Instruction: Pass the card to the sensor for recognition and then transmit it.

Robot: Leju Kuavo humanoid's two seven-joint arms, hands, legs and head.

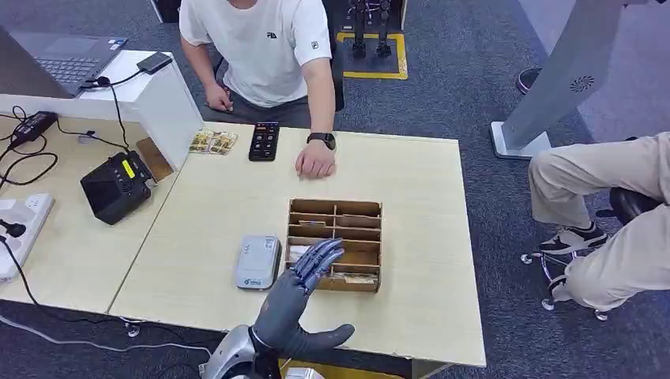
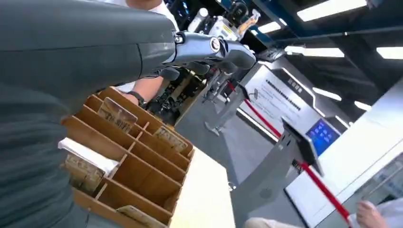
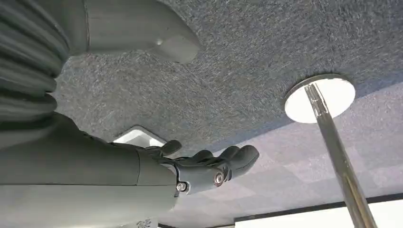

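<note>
Wooden organizer [image 1: 335, 245] (holding cards [image 2: 117, 115]) sits under the left hand [image 1: 304, 284], apparently empty, fingers spread.

Office reception: carpeted floor [image 1: 466, 87], laptop [image 1: 67, 57], kiosk screen [image 2: 322, 135].

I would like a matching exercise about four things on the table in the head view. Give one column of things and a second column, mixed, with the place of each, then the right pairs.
Things:
1. wooden organizer
2. grey sensor box
3. black phone
4. left hand

Places:
A. flat on the table, beside the organizer toward the laptop side
B. at the far table edge, near the person's hand
C. mid-table, with divided compartments holding cards
D. raised over the organizer's near corner

Pairs: 1-C, 2-A, 3-B, 4-D
</note>
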